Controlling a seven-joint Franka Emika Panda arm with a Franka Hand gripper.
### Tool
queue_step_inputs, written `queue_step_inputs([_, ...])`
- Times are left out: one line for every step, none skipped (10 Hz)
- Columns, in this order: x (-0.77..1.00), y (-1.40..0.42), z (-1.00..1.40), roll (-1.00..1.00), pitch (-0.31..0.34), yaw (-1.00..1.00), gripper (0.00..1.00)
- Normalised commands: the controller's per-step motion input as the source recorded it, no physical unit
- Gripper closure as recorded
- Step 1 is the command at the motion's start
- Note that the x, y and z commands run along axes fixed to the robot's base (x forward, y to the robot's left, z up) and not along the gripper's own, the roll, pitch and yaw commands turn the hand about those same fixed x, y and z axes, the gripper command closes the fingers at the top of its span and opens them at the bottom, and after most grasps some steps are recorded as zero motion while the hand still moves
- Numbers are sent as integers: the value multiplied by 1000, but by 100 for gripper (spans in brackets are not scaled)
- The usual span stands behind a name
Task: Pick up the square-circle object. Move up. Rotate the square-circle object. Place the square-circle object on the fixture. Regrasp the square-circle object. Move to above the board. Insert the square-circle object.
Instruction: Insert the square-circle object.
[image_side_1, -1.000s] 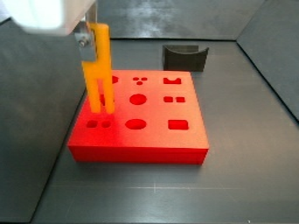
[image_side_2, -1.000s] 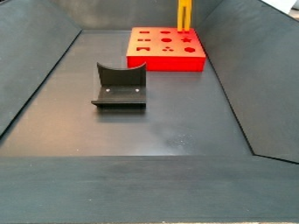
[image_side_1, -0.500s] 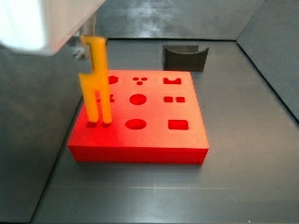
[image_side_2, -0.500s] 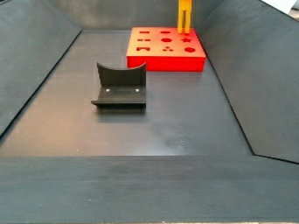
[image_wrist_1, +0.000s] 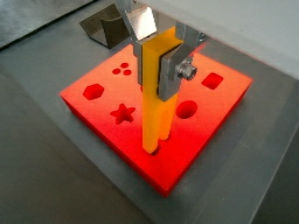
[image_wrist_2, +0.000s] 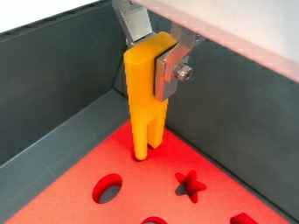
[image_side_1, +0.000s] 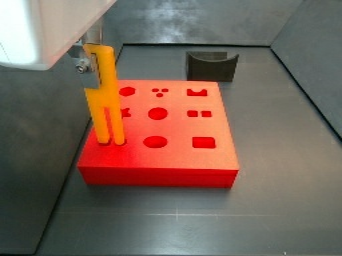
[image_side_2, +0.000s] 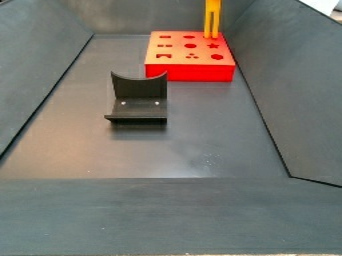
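Item: square-circle object (image_wrist_1: 156, 96), upright, clenched near its top by the pincer (image_wrist_1: 162, 54), lower tip entering a corner hole of the board (image_side_1: 181, 160); fixture (image_side_2: 135, 97) standing apart; advice, I judge: keep it plumb, press down slowly.

- The gripper (image_side_1: 94, 55), upper left in a side view, holds the square-circle object (image_side_1: 104, 100) upright, lower end at the board (image_side_1: 181, 165).
- The fixture (image_side_1: 211, 66) stands behind the board, apart.
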Motion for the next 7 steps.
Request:
queue_step_inputs([-34, 0, -274, -83, -483, 0, 100])
queue_step_inputs([-31, 0, -311, -57, -466, 0, 100])
queue_step_inputs([-57, -29, -500, 10, -376, 0, 100])
queue_step_inputs([-86, -146, -580, 146, -286, 0, 100])
queue_step_inputs([-14, -209, -534, 230, -147, 0, 100])
queue_step_inputs([0, -246, -500, 340, 0, 0, 100])
queue_step_inputs([0, -251, -540, 403, 0, 0, 100])
